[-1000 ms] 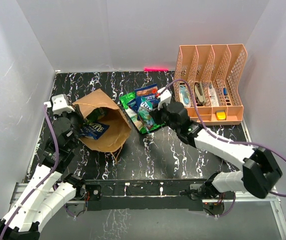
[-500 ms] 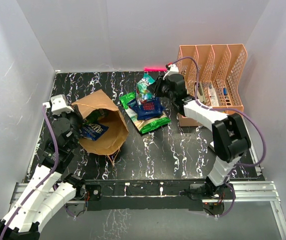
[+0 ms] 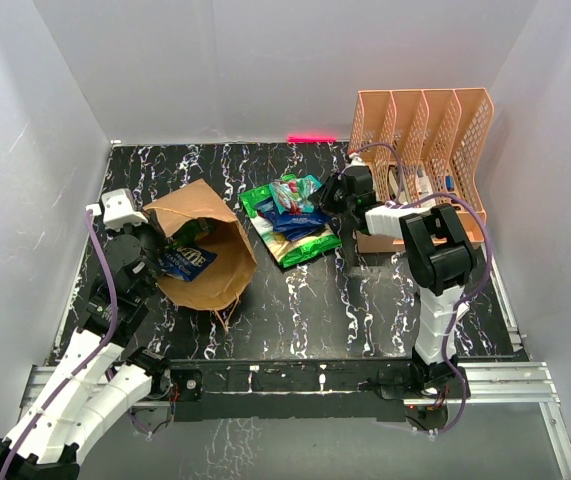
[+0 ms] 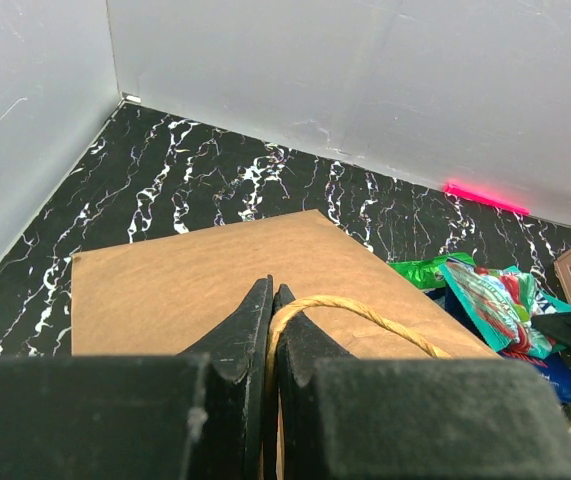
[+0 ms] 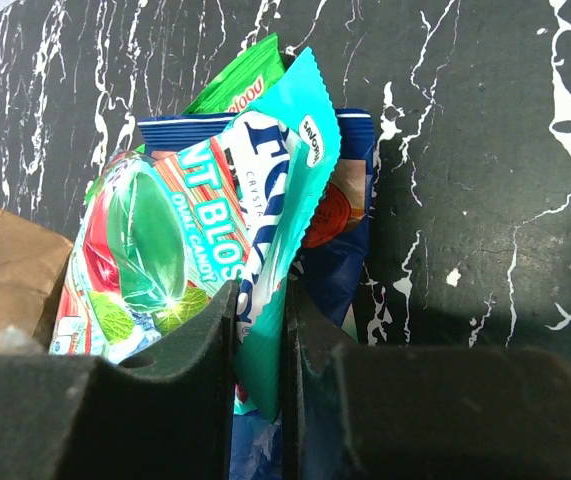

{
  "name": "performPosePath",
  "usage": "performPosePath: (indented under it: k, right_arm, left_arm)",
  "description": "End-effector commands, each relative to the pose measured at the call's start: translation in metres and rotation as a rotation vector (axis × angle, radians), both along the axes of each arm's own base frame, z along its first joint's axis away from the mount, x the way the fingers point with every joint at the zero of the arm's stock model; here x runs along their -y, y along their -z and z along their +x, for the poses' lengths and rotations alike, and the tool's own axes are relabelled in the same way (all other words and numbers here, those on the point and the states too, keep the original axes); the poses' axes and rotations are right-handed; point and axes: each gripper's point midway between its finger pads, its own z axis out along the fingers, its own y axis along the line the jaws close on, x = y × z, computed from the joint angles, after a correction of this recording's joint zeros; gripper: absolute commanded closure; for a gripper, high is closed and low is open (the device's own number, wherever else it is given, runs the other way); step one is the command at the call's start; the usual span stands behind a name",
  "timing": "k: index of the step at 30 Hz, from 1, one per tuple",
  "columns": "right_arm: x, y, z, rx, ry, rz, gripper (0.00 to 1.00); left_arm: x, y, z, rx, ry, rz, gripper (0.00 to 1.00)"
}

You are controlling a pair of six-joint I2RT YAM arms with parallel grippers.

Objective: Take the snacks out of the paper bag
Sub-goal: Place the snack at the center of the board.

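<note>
L tool [image 4: 273,292]: jaws pinched almost together on the twisted handle [image 4: 365,312] of the paper bag [image 4: 185,290]; grip shows in L wrist view only, in top view the arm hides the tips
Paper bag: on its side at L of table [image 3: 315,300], mouth twd the L arm
Top view only: blue pkt [image 3: 187,262] w/ sth green behind it in the bag mouth; L wrist view shows just the flat brown side
R tool [image 5: 258,300]: jaws closed to a thin gap on the edge of the teal mint pkt [image 5: 165,240]; clear in R wrist view, too small to tell from top
Snack pile: mid-table, btw bag and organiser, apart from the bag; teal pkt over dark blue pkt [image 5: 340,250], both over green chips bag [image 3: 310,245]
Organiser [image 3: 420,150]: peach mesh, back R, just beside R tool
Pink strip [image 3: 312,137]: at foot of back wall; seen in top and L wrist views, not R wrist
</note>
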Motion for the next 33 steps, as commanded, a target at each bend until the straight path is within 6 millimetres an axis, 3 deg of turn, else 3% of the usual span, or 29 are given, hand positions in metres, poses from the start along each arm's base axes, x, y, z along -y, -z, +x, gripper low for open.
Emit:
performPosePath:
  k: [1, 4, 8, 12, 13, 16, 25, 29, 33]
  right_arm:
    - [-0.004, -0.004, -0.003, 0.024, -0.057, 0.001, 0.89]
    - [-0.007, -0.021, -0.009, 0.04, -0.089, 0.001, 0.79]
    - [-0.003, -0.052, -0.019, 0.074, -0.102, -0.016, 0.55]
    - [0.002, -0.076, -0.04, 0.097, -0.136, -0.032, 0.38]
    - [0.002, -0.087, -0.051, 0.111, -0.157, -0.028, 0.37]
    - [0.003, -0.094, -0.083, 0.098, -0.223, -0.029, 0.33]
    - [0.002, -0.072, -0.177, 0.058, -0.298, -0.108, 0.29]
    - [-0.028, -0.077, -0.21, 0.11, -0.371, -0.147, 0.29]
    - [-0.067, -0.099, -0.235, 0.212, -0.501, -0.185, 0.29]
  left_arm:
    - [-0.002, -0.015, -0.002, 0.04, -0.012, -0.022, 1.0]
    - [-0.002, -0.014, -0.002, 0.038, -0.012, -0.021, 1.0]
    - [-0.001, -0.014, -0.001, 0.036, -0.006, -0.021, 1.0]
    - [0.0, -0.013, 0.0, 0.033, -0.002, -0.023, 1.0]
    - [0.001, -0.012, 0.0, 0.031, -0.001, -0.022, 1.0]
    - [0.002, -0.012, 0.0, 0.029, 0.005, -0.022, 1.0]
    - [0.003, -0.012, 0.0, 0.031, 0.012, -0.027, 1.0]
    - [0.003, -0.012, 0.0, 0.029, 0.012, -0.027, 1.0]
    - [0.006, -0.013, 0.0, 0.029, 0.03, -0.03, 1.0]
